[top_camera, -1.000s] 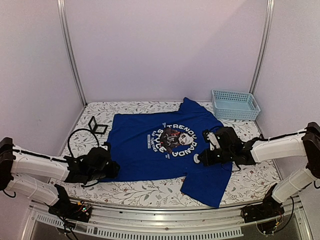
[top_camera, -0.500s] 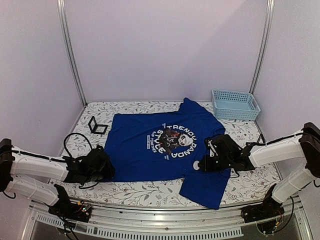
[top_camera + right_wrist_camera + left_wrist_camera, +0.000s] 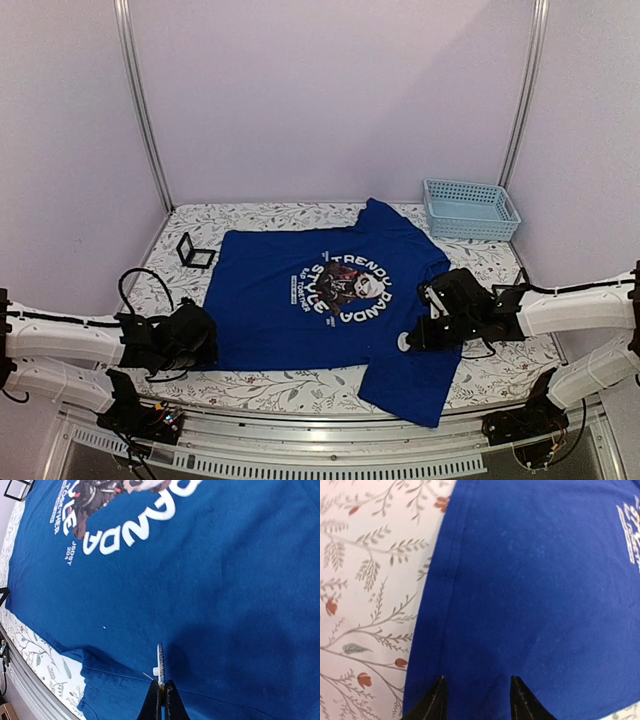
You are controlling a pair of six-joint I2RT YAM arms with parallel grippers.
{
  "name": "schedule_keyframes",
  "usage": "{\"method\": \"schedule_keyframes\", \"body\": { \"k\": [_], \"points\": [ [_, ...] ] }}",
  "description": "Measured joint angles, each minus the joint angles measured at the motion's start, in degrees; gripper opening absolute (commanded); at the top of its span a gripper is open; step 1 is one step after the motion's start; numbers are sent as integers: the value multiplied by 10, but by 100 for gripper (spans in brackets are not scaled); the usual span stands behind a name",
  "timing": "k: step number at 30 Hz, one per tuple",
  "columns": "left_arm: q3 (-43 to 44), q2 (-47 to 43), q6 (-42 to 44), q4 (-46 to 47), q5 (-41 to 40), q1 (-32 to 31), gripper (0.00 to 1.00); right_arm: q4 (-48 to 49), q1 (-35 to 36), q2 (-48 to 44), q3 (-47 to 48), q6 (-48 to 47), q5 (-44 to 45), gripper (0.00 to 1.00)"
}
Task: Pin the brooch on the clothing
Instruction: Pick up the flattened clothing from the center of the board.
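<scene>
The clothing (image 3: 300, 310), a royal-blue T-shirt with a round panda print, lies spread flat across the floral table. My left gripper (image 3: 205, 340) is at the shirt's left hem. In the left wrist view its black fingertips (image 3: 440, 690) stand apart on the blue fabric (image 3: 535, 580), and the left gripper (image 3: 477, 682) is open with nothing pinched. My right gripper (image 3: 412, 338) hovers over the shirt's lower right part (image 3: 200, 580). The right gripper (image 3: 162, 685) is shut on the brooch (image 3: 160, 662), a thin disc seen edge-on with a small white clasp. From above, the brooch (image 3: 403, 342) shows as a pale round spot.
A light-blue basket (image 3: 470, 208) stands at the back right corner. A small black open case (image 3: 192, 251) lies left of the shirt's far sleeve. A black cable (image 3: 140, 285) loops above the left arm. The flowered tablecloth (image 3: 300, 385) shows along the near edge.
My left gripper has drawn back to the left, and the shirt's left hem has shifted with it and lies flatter. The right gripper with the brooch has moved slightly nearer and right.
</scene>
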Motion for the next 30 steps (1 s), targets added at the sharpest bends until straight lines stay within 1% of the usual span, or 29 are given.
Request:
{"method": "schedule_keyframes", "body": {
  "k": [2, 3, 4, 6, 8, 9, 11, 15, 17, 21, 23, 26, 29, 30],
  "points": [
    [9, 1, 49, 3, -17, -8, 55, -11, -11, -5, 21, -28, 2, 0],
    [15, 2, 88, 23, -20, -10, 58, -12, -21, -5, 33, -43, 6, 0],
    [22, 7, 130, 58, -18, -10, 61, -11, -33, -5, 46, -59, 13, 0],
    [39, 33, 225, 161, 5, -11, 65, -2, -60, -3, 67, -93, 28, 0],
    [68, 85, 315, 273, 43, -12, 67, 20, -91, 5, 82, -124, 42, 0],
    [91, 120, 354, 315, 65, -12, 68, 33, -106, 12, 86, -137, 46, 0],
    [174, 217, 425, 375, 110, -12, 68, 64, -137, 31, 89, -162, 56, 0],
    [405, 424, 521, 396, 205, -15, 68, 97, -172, 77, 99, -190, 65, 0],
    [485, 506, 565, 407, 251, -21, 69, 109, -176, 98, 104, -200, 66, 0],
    [570, 610, 636, 382, 323, -45, 70, 126, -176, 121, 106, -215, 62, 0],
    [603, 648, 660, 360, 339, -57, 72, 133, -176, 126, 106, -221, 59, 0],
    [638, 693, 695, 330, 350, -77, 71, 148, -176, 128, 103, -226, 56, 0],
    [650, 710, 710, 318, 345, -86, 67, 163, -176, 128, 93, -228, 48, 0],
    [658, 712, 712, 313, 340, -87, 63, 168, -176, 128, 88, -229, 42, 0]
  ]
}}
